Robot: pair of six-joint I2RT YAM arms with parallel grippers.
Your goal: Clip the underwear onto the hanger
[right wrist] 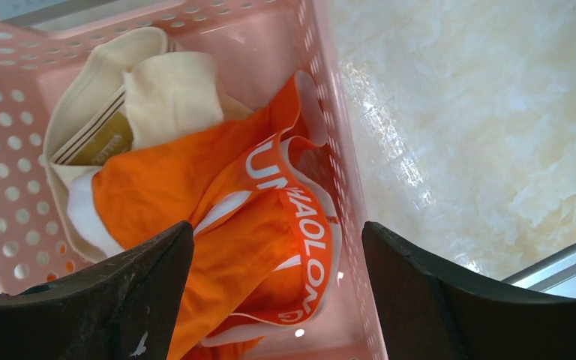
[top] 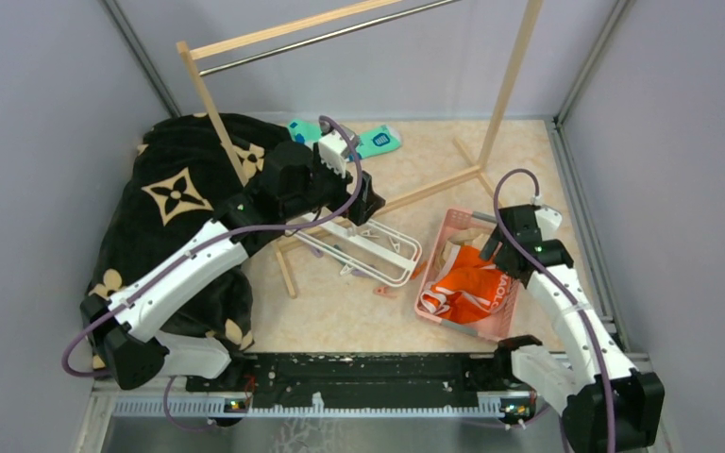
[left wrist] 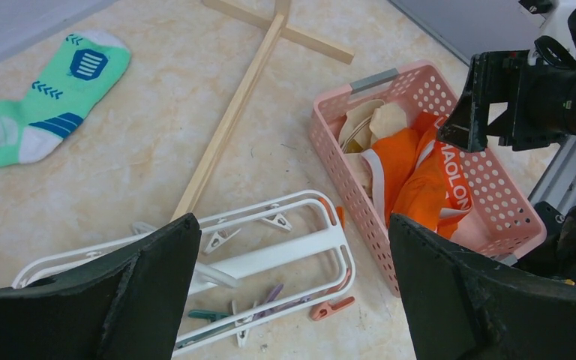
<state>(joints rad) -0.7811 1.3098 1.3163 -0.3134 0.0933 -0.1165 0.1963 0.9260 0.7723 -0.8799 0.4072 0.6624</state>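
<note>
The orange underwear (top: 472, 288) lies crumpled in a pink basket (top: 434, 247) at the right, its white-lettered waistband up. My right gripper (top: 491, 250) hovers open just above it; in the right wrist view the underwear (right wrist: 247, 217) sits between and below the open fingers (right wrist: 105, 300). The white hanger (top: 378, 247) lies flat on the table left of the basket, its clips splayed. My left gripper (top: 366, 203) is open and empty above the hanger's far side. In the left wrist view the hanger (left wrist: 285, 251) lies under the open gripper (left wrist: 291, 225).
A beige garment (right wrist: 150, 97) lies in the basket beside the underwear. The wooden rack's base (top: 434, 189) crosses the table behind the hanger. A teal sock (top: 373, 142) lies at the back. A black patterned blanket (top: 179, 217) covers the left. A loose orange clip (top: 384, 291) lies nearby.
</note>
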